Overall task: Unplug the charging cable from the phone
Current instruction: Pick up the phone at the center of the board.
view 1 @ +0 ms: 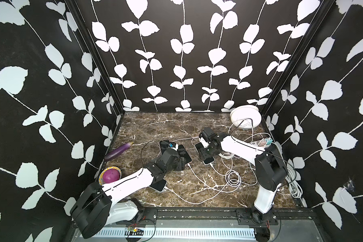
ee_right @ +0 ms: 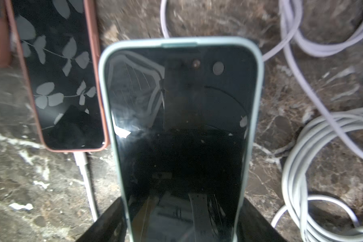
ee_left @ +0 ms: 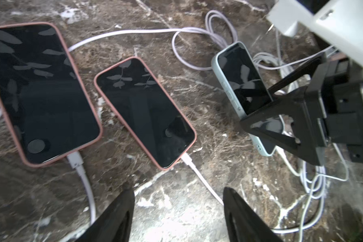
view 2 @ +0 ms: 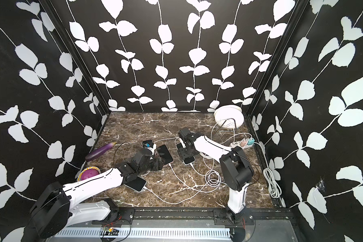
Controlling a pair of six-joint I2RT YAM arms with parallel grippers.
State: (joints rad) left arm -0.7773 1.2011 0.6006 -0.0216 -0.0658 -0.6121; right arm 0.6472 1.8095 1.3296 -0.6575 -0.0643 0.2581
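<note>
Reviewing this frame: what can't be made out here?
Port of the mint-cased phone: cut off at the frame edge in the right wrist view, half behind the right tool in the left wrist view.
Whether that tool clamps it: contact not visible.
White phone: mostly under the left arm, both top views.

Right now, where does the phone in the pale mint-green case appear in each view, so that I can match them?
Both top views: the phone in the pale mint-green case lies just right of the middle, mostly under the right gripper.
Left wrist: tilted, between that gripper's jaws.
Right wrist: fills the middle.
Shared landmark: the phone in the pink case beside it.
</note>
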